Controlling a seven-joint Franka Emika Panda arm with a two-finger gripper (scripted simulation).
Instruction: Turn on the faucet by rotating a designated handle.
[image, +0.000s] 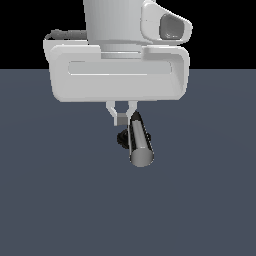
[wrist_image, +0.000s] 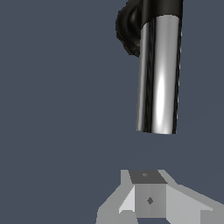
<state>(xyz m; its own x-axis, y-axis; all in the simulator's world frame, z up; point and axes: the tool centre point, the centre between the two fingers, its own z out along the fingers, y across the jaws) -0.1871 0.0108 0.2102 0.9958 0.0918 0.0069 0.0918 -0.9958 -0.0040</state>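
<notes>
The faucet stands on the dark grey floor, with its black ribbed base (image: 121, 138) low behind the bar. The handle (image: 140, 141) is a shiny chrome cylinder with its flat grey end toward the camera, and it joins a black elbow (wrist_image: 160, 7). In the wrist view the handle (wrist_image: 158, 74) lies lengthwise beyond the fingertips, beside the base (wrist_image: 127, 29). My white gripper (image: 122, 119) hangs just above the faucet, a little toward the exterior view's left of the bar's far end. Its fingers (wrist_image: 131, 199) are shut together with nothing between them. They do not touch the bar.
The flat dark grey floor (image: 55, 200) spreads all around the faucet. The large white hand body (image: 117, 75) fills the upper part of the exterior view and hides what lies behind it.
</notes>
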